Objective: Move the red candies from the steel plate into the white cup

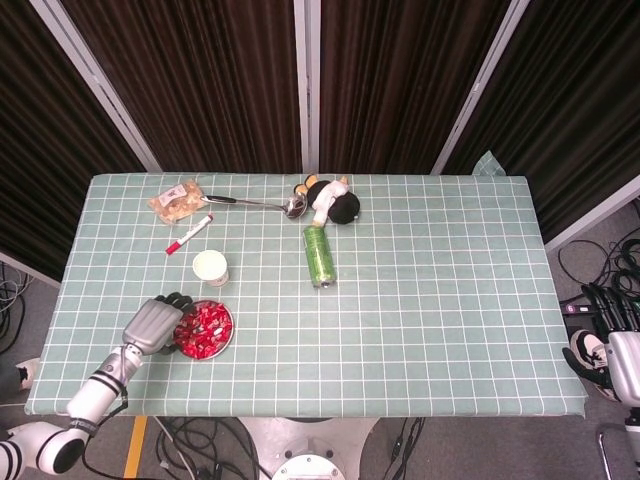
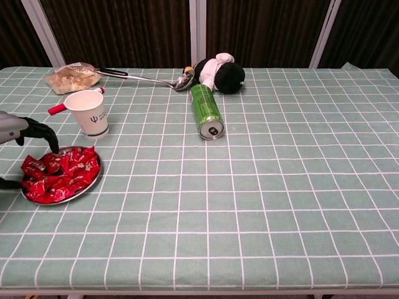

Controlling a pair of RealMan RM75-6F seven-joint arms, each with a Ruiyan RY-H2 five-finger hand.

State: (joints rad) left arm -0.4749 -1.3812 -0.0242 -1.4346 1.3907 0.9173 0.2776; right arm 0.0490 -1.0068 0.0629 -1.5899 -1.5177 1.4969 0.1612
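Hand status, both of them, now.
Left hand: open, fingers spread over the steel plate of red candies, holding nothing.
Right hand: at the table's edge; open, holding nothing.

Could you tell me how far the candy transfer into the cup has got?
Nothing looks moved yet: the red wrapped candies are heaped on the round steel plate. The left hand hovers open over the plate's edge, holding nothing. Every candy must go into the white paper cup. The right hand is off-table.

Dark ribbed curtain (image 1: 210, 80) behind — green checked table (image 1: 430, 300) in front.
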